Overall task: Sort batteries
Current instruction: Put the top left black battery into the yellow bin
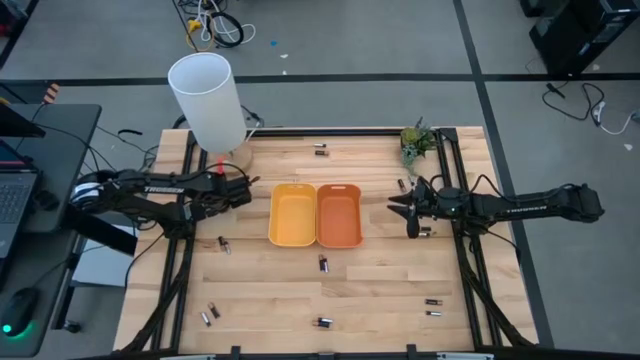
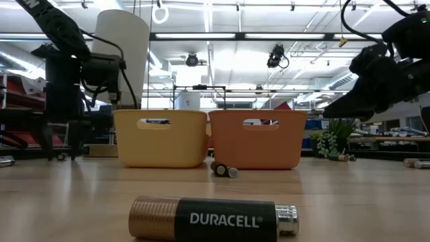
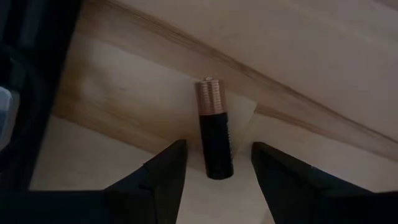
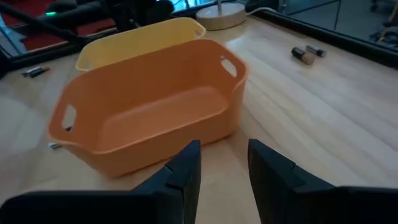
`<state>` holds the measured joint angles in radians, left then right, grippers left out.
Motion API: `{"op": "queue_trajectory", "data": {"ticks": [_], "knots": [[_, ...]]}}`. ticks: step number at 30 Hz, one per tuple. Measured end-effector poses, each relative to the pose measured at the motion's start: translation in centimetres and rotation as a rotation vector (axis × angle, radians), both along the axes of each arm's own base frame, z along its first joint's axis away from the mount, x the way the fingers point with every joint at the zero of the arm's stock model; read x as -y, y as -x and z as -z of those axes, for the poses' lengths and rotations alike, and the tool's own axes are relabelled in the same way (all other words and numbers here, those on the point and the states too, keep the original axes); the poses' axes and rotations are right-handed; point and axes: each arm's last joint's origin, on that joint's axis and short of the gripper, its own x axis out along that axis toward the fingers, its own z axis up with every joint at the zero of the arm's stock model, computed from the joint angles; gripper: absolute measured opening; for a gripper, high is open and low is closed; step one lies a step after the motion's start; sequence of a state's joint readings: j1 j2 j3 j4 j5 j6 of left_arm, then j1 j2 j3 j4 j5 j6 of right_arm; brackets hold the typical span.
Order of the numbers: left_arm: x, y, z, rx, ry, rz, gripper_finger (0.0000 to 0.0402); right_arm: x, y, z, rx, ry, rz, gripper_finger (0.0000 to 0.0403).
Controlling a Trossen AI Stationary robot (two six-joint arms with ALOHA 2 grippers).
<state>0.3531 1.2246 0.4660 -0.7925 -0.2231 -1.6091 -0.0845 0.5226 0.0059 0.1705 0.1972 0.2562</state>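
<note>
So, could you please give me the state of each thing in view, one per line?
Yellow tray: empty, upright.
Orange tray: empty, upright, touching the yellow tray.
Batteries: lying scattered on the table, none in a tray.
Left gripper: open, fingers either side of a black battery.
Right gripper: open, empty, facing the orange tray.

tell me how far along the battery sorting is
Barely begun. Done: nothing visible; the yellow tray and orange tray both look empty. In hand: the left gripper has open fingers either side of a black and copper battery lying on the table, not yet closed. The right gripper hangs open and empty beside the orange tray. Left: the batteries scattered on the table, like one below the trays.
</note>
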Motion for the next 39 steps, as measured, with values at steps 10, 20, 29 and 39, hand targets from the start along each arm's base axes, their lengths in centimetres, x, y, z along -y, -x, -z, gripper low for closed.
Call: {"op": "queue_trajectory", "data": {"ticks": [10,20,29,39], "knots": [[-0.2,0.1,0.1,-0.013,-0.064,-0.022,0.0145,0.0,0.0,0.0,-0.004,0.001,0.019,0.0119],[-0.4,0.2,0.2,-0.044,-0.141,-0.030,0.0060,0.0,0.3,0.7,-0.081,-0.010,0.021,0.0116],[-1.0,-1.1,-0.9,-0.007,-0.173,0.101,0.0068,0.0,0.4,1.0,-0.108,-0.007,0.020,0.0112],[-1.7,-4.4,-4.2,0.167,-0.105,0.499,0.0069,0.1,0.5,1.1,-0.113,-0.036,0.043,0.0111]]}}
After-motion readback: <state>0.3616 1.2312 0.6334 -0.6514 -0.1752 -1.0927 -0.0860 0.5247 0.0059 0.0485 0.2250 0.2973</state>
